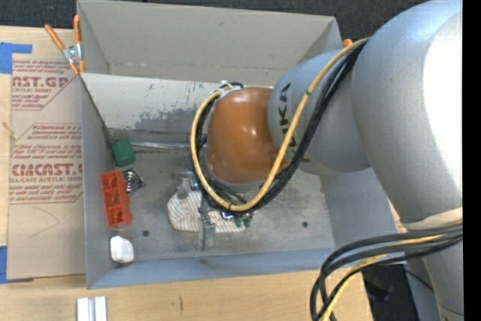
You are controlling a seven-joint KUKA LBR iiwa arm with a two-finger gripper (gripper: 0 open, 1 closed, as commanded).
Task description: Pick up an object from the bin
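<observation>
Claw [204,225] points down onto a crumpled white cloth [183,213] beneath the orange wrist cover [237,135]; open or closed, cannot tell.

In the bin [225,34], a small cylinder [122,152], a long brick [115,198] and a small lump [121,249] lie in a row along the left wall, from back to front. A little metal piece [134,181] lies just right of the brick. A crumpled cloth [183,213] lies near the floor's middle, with the gripper [204,228] over its right part.
</observation>
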